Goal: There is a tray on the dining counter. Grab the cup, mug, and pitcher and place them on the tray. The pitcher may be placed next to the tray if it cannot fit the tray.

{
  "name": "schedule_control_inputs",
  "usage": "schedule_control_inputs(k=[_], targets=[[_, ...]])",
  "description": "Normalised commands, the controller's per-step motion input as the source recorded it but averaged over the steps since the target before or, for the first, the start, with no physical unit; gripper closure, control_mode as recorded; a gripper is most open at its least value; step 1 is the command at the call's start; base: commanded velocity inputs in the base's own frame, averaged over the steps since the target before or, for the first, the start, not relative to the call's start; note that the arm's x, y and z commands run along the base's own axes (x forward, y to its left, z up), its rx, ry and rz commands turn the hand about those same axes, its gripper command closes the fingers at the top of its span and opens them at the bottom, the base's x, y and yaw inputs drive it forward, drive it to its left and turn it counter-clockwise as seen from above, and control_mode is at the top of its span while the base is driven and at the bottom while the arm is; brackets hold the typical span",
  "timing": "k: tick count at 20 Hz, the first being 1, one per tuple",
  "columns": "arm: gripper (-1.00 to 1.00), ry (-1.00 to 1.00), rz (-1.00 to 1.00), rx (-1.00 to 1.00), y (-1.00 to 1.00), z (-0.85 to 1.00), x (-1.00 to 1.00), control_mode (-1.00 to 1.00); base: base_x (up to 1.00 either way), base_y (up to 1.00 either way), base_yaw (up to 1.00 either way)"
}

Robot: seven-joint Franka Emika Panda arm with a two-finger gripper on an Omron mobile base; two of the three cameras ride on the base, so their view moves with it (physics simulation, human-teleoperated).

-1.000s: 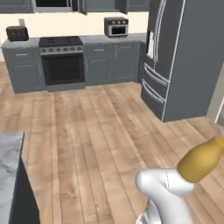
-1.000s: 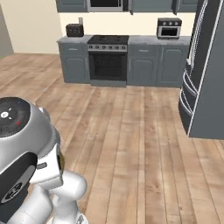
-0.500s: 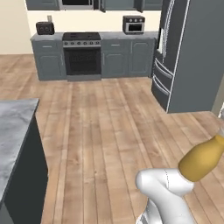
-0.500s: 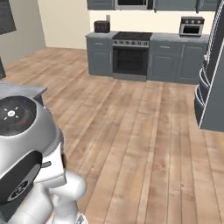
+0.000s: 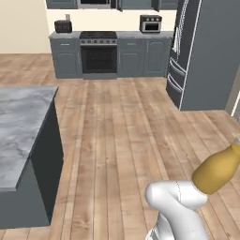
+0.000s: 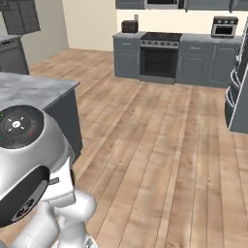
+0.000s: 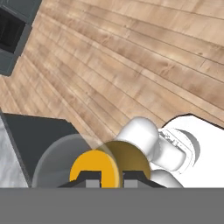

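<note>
In the hand view the gripper (image 7: pixel 106 177) has its two dark fingertips (image 7: pixel 91 176) drawn close together, pinching the mustard-yellow pitcher (image 7: pixel 100 168), whose round body sits directly between and just above them. In the left base view the pitcher (image 5: pixel 216 169) is carried tilted in the air at the lower right, off any surface, just above the arm's white elbow, with the wooden floor (image 5: pixel 126 131) under it. The dining counter (image 5: pixel 21 122) lies well apart to the left, its marble corner also visible in the right base view (image 6: pixel 34 90). The stove (image 5: pixel 99 52) and fridge (image 5: pixel 206 51) stand far beyond.
</note>
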Motion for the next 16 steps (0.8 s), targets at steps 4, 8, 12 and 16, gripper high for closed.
schedule_control_inputs(k=[4,8,12,16], targets=[[1.0,0.0,0.0,0.0,0.0,0.0,0.0,1.0,-1.0,0.71,0.05],[1.0,0.0,0.0,0.0,0.0,0.0,0.0,1.0,-0.99,1.0,-0.1],[1.0,0.0,0.0,0.0,0.0,0.0,0.0,1.0,-0.98,1.0,-0.12],[1.0,0.0,0.0,0.0,0.0,0.0,0.0,1.0,-0.91,1.0,-0.12]])
